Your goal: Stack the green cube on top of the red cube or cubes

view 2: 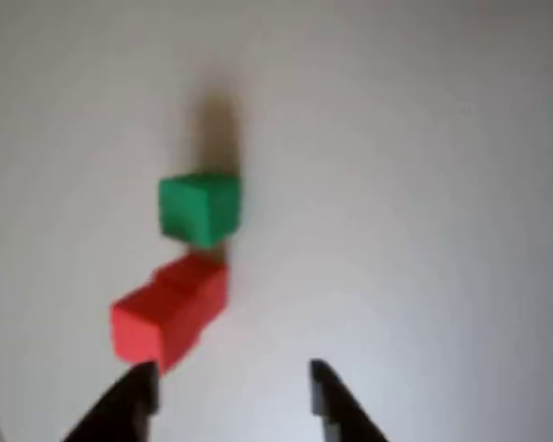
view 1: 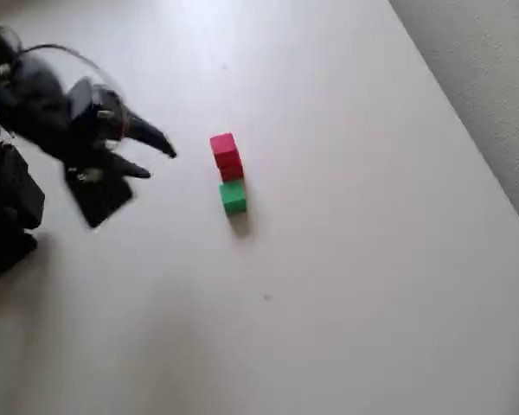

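My tool (view 1: 160, 162), released and empty, hangs apart from the green cube (view 1: 233, 198), which stands just beside the red cubes (view 1: 226, 156) on the surface (view 1: 372, 285).

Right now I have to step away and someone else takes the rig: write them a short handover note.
Gripper: open, holding nothing, off the cubes; in the overhead view it is to their left.
Red cubes: one on top of the other on the table.
Green cube: on the table beside that stack, close against the lower red cube; whether they touch is unclear.
Done: the two red cubes are stacked; the green one is not yet on them.
Left: grasp the green cube, lift it, set it on the red cubes.
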You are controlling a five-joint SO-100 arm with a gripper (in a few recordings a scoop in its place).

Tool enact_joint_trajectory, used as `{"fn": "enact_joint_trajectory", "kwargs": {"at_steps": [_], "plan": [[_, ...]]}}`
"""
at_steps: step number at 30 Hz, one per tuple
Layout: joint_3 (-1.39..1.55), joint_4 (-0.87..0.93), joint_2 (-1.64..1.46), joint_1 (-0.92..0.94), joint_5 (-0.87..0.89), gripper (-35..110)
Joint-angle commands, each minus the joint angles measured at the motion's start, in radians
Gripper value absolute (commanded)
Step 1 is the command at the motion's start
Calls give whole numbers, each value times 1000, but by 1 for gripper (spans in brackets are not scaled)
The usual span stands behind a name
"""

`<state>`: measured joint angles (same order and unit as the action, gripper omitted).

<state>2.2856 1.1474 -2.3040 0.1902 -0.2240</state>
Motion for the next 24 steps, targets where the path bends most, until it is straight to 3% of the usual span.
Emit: {"fn": "enact_joint_trajectory", "kwargs": {"at_steps": [1, 24], "plan": [[-201, -8, 245, -25, 46, 26], [-474, -80, 689, 18, 9, 28]]}}
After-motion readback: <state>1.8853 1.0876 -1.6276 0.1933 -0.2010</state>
